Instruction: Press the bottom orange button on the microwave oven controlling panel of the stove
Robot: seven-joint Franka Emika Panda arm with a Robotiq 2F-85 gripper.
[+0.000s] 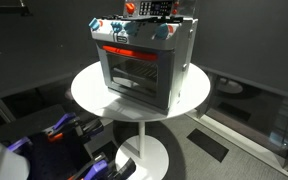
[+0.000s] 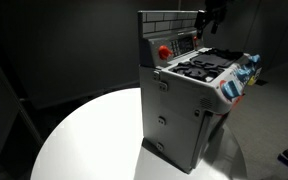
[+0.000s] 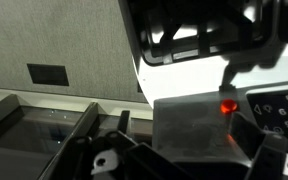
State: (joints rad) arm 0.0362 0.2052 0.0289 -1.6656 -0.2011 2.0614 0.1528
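The grey toy stove (image 1: 144, 70) stands on the round white table, and it also shows in an exterior view (image 2: 184, 110). Its dark microwave panel (image 2: 185, 42) sits on the upright back wall, beside a round red-orange button (image 2: 164, 50). My gripper (image 2: 212, 16) hangs above the panel's far end. In the wrist view the fingertips (image 3: 232, 82) look open and empty, just off a glowing orange button (image 3: 227, 105) on a grey face. The dark panel with light buttons (image 3: 280, 110) lies beside it. I cannot tell whether the tip touches.
The white table (image 1: 84, 90) has a pedestal foot (image 1: 144, 155). The stove carries a red-orange handle bar (image 1: 124, 52), teal-and-white knobs (image 2: 240, 80) and black burners (image 2: 204, 68). Blue and purple gear (image 1: 54, 132) lies on the floor beside the table.
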